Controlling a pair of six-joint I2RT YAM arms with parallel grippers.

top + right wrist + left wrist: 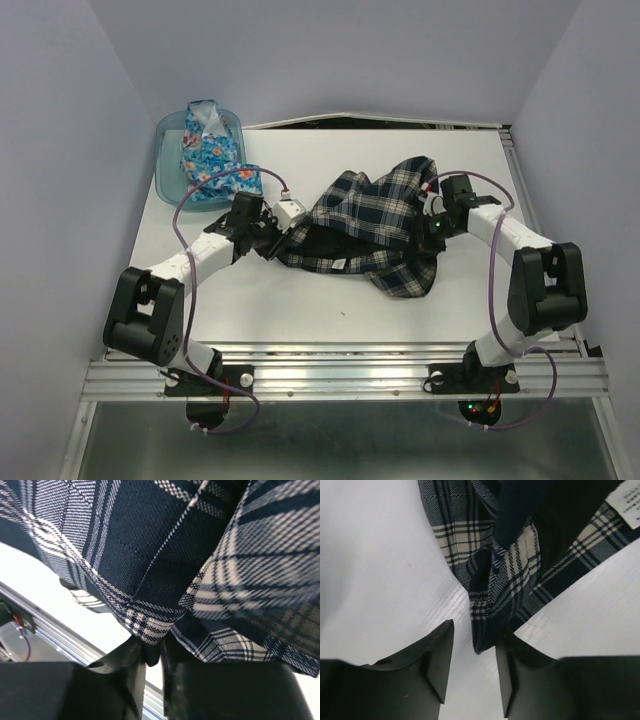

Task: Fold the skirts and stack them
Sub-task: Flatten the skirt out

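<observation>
Well — floral skirt (208, 150) inside teal bin (162, 170)

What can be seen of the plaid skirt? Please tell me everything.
The plaid skirt is woven cloth, dark navy with white checks, and has a white label. It lies crumpled and unfolded on the white table, its right side lifted. The right gripper pinches its edge; the open left gripper straddles a fold at its left end.

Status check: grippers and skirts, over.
Left gripper open at plaid skirt corner. Right gripper shut on its edge. Floral skirt in bin, unfolded. No obstruction seen.
</observation>
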